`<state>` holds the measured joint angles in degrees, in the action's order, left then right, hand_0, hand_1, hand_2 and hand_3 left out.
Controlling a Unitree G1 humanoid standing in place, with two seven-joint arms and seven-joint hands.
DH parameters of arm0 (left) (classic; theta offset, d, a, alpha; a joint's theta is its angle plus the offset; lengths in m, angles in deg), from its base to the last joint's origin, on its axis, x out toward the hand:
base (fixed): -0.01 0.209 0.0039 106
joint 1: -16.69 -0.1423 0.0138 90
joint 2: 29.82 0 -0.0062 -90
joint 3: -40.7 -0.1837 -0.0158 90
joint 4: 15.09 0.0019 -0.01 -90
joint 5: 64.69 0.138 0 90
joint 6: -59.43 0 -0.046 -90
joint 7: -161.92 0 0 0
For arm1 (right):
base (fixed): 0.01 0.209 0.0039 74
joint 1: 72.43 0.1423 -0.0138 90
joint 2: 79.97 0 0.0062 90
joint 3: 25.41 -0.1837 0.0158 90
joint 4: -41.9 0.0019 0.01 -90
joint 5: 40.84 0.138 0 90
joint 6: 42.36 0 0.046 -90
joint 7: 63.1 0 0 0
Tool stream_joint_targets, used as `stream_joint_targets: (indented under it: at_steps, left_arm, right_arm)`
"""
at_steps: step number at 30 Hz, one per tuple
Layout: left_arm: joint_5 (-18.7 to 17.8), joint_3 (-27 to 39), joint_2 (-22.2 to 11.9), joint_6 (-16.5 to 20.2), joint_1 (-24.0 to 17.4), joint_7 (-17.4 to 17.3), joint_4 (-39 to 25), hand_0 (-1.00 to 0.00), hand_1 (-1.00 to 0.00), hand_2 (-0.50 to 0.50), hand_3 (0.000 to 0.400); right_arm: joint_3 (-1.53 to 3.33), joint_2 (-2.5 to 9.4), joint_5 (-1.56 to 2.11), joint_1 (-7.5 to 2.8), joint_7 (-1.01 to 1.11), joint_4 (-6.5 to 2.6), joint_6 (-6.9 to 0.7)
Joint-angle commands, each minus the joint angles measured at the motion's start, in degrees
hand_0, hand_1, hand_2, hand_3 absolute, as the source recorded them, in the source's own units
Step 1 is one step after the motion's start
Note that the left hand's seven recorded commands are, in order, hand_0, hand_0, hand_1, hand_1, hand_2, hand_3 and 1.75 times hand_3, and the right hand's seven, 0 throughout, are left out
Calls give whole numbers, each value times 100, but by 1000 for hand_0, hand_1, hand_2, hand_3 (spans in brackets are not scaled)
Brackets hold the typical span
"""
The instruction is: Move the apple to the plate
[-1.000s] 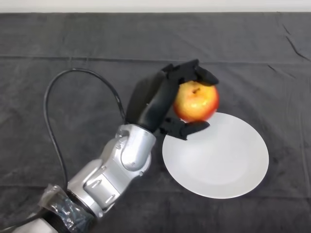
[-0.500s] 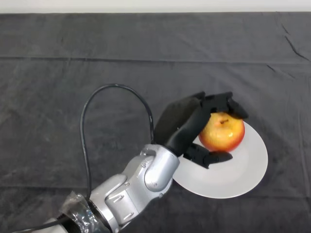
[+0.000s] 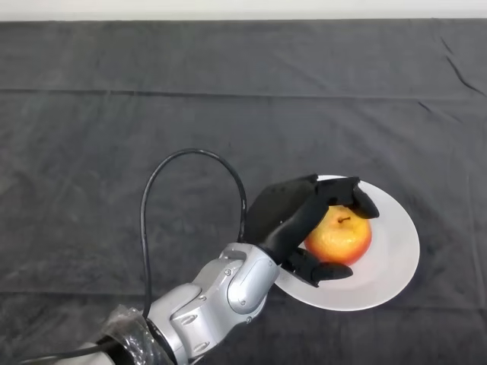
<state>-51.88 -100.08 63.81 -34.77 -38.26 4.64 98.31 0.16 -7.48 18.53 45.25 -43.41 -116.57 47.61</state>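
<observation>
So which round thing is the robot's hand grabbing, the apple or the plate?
The apple. The left hand curls its black fingers around that red-and-yellow fruit. The white plate only lies flat underneath, and nothing grips it.

a big table (image 3: pixel 91 137) fills almost the whole view. a dark grey cloth (image 3: pixel 365 91) lies over it. the cloth looks soft and a bit fuzzy. it has some long folds going from side to side, and a few small creases near the far right corner. at the very top runs a thin pale strip (image 3: pixel 228 9), maybe a wall or the floor behind the table. the light is soft and even.
</observation>
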Motion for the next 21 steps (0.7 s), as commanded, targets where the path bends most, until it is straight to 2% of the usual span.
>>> stream_joint_targets:
  at_steps: [1, 9, 10, 11, 12, 13, 15, 16, 18, 19, 21]
  left_arm:
    - [9, -111, -88, -161, 307, -54, 234, -1000, -1000, 0, 400]
    - [-90, -211, -44, -208, 431, -89, 542, -1000, -1000, 0, 400]
    - [-105, -218, -43, -208, 442, -94, 563, -1000, -792, -104, 400]
    - [-119, -223, -42, -205, 451, -99, 578, -1000, -357, -322, 400]
    - [-132, -228, -41, -201, 459, -103, 589, -1000, -220, -390, 400]
    - [-144, -233, -41, -197, 465, -106, 598, -1000, 0, -500, 400]
    - [-167, -240, -43, -187, 472, -110, 604, -937, 0, -469, 375]
    - [-179, -244, -46, -180, 473, -112, 602, -792, 0, -396, 317]
    - [-203, -243, -55, -161, 478, -123, 586, -573, 0, -286, 229]
    - [-219, -237, -62, -150, 483, -134, 572, -188, 0, -94, 75]
    - [-250, -217, -79, -128, 496, -159, 540, 0, 0, 0, 0]
  right_arm:
    - [-23, 72, 66, 66, -28, 186, 66]
    - [-25, 67, 68, 68, -23, 178, 67]
    - [-26, 67, 68, 69, -23, 176, 67]
    - [-26, 66, 69, 69, -22, 175, 67]
    - [-26, 66, 69, 69, -22, 174, 67]
    - [-26, 66, 69, 69, -21, 173, 67]
    - [-27, 65, 69, 70, -20, 172, 67]
    - [-27, 64, 69, 70, -20, 171, 67]
    - [-27, 64, 70, 71, -19, 169, 67]
    - [-28, 63, 70, 71, -18, 168, 67]
    - [-28, 63, 70, 71, -18, 167, 68]
